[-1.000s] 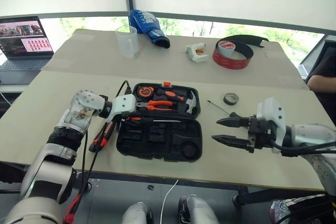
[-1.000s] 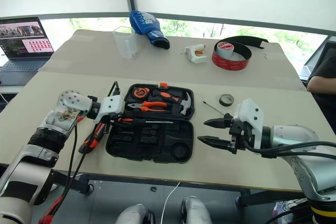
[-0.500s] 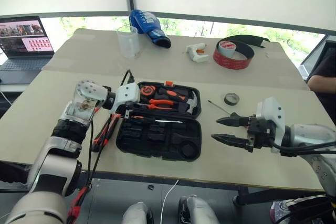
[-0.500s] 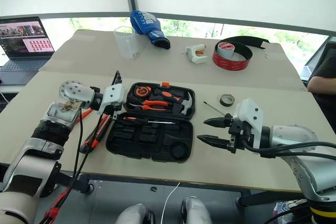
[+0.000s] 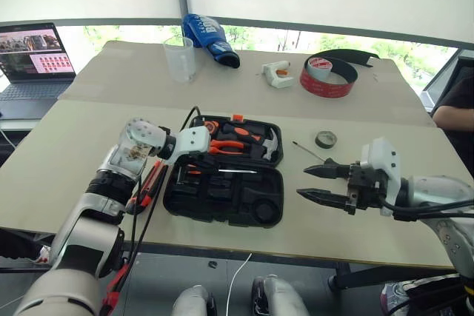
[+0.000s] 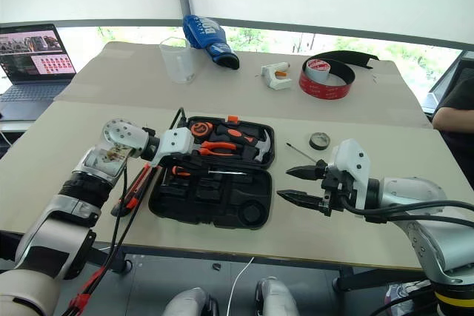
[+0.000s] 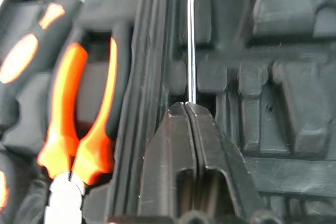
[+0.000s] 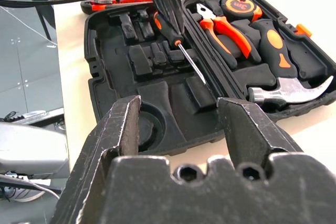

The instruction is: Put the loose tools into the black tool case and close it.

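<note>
So my left hand (image 7: 191, 109) has slid right over the last second, from the case's left edge to above the screwdriver (image 6: 211, 172) lying in the front half of the black tool case (image 6: 210, 209). Its fingers popped open and have now snapped fully closed with nothing between them, tips right at the shaft. I read that as 1 screwdriver dropped in, though it looks laid across the slots rather than seated.

Going left to right: a laptop (image 5: 31, 53) sits far back, and 2 more handles, an orange-black one (image 6: 135, 189) and a thin red one (image 5: 146, 183), lie on the tabletop (image 5: 67, 160) under my left arm. The case sits open in the middle. Further right, a thin loose screwdriver (image 5: 306, 151) and the small dark tape roll (image 5: 325, 139). My right hand (image 5: 314, 183) hasn't budged, jaws wide and empty. The left arm's cable drapes over those handles, could snag.
</note>
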Robot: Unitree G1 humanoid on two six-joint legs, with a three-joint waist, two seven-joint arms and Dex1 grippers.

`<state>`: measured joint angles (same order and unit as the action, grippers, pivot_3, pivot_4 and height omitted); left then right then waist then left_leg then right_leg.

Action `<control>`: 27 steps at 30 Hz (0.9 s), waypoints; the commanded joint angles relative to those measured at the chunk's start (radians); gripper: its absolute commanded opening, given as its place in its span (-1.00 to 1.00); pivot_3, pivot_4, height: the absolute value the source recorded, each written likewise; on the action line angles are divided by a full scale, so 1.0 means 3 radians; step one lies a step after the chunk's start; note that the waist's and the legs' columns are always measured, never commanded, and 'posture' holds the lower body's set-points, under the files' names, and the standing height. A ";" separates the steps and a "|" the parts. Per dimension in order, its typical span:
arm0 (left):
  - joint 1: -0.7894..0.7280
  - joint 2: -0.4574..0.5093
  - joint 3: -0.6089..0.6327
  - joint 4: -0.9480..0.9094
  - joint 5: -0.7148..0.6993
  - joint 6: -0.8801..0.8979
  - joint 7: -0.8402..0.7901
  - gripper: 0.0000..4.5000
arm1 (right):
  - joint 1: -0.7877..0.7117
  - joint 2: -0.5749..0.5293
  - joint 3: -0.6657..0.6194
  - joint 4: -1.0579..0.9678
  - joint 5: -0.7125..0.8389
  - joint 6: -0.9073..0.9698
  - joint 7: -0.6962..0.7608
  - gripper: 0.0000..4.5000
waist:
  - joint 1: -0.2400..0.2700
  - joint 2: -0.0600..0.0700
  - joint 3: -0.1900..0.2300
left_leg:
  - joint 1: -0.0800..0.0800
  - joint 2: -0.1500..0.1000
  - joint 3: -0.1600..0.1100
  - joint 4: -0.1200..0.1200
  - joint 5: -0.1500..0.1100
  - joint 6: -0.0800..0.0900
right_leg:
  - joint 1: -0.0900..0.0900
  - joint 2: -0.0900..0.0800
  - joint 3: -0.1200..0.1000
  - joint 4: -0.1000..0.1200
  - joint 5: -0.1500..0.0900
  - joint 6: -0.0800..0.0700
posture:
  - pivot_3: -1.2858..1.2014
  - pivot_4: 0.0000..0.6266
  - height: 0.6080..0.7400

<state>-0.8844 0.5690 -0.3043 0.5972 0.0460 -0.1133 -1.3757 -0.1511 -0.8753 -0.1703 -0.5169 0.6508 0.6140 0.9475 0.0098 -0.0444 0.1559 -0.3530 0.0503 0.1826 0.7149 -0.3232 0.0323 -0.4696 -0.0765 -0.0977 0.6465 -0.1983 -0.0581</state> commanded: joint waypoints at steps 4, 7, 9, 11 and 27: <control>-0.0043 -0.0094 -0.0270 0.0343 0.0504 -0.0494 0.0453 -0.99 | 0.0008 0.0035 -0.0068 -0.0091 0.0052 -0.0025 -0.0053 0.47 | 0.0005 0.0001 -0.0001 | 0.0010 -0.0001 -0.0007 0.0000 -0.0002 0.0003 | 0.0016 -0.0002 -0.0002 -0.0004 -0.0001 0.0003 | 0.03 -0.52 0.84; -0.0035 -0.0139 -0.0213 0.0275 0.0370 -0.0411 0.0347 -0.99 | 0.0008 0.0042 -0.0084 -0.0113 0.0081 0.0001 -0.0083 0.47 | 0.0007 0.0004 -0.0008 | 0.0029 0.0001 -0.0013 0.0000 -0.0005 0.0009 | 0.0039 -0.0003 -0.0006 -0.0013 -0.0008 0.0017 | 0.03 -0.52 0.84; -0.0008 -0.0118 -0.0116 0.0119 0.0218 -0.0276 0.0246 -0.99 | 0.0029 0.0039 -0.0123 -0.0125 0.0105 0.0018 -0.0103 0.47 | 0.0006 0.0004 -0.0009 | 0.0027 0.0001 -0.0016 0.0000 -0.0011 0.0018 | 0.0040 -0.0004 -0.0006 -0.0013 -0.0006 0.0022 | 0.03 -0.52 0.84; 0.0016 -0.0074 0.0047 -0.0090 -0.0022 0.0010 0.0142 -0.99 | 0.0076 0.0025 -0.0177 -0.0124 0.0092 0.0013 -0.0125 0.47 | 0.0006 0.0004 -0.0009 | 0.0025 0.0000 -0.0016 0.0001 -0.0013 0.0021 | 0.0038 -0.0005 -0.0006 -0.0014 -0.0005 0.0024 | 0.03 -0.52 0.84; 0.0783 0.0805 0.1116 -0.2423 -0.1864 0.2419 -0.0153 1.00 | 0.0462 -0.0407 -0.0686 0.1297 -0.0703 -0.0510 -0.0009 0.47 | -0.0009 0.0005 -0.0007 | 0.0011 -0.0002 -0.0023 0.0010 -0.0012 0.0019 | 0.0034 -0.0005 -0.0004 -0.0015 -0.0009 0.0041 | 0.03 -0.52 0.84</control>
<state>-0.6415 0.7777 -0.0119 -0.0349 -0.4372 0.5358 -1.4105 0.0307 -0.9740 -0.3798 -0.1865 0.4800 0.5142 0.9401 0.0070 -0.0428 0.1537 -0.3495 0.0497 0.1757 0.7177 -0.3266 0.0379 -0.4594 -0.0777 -0.0987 0.6422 -0.2010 -0.0458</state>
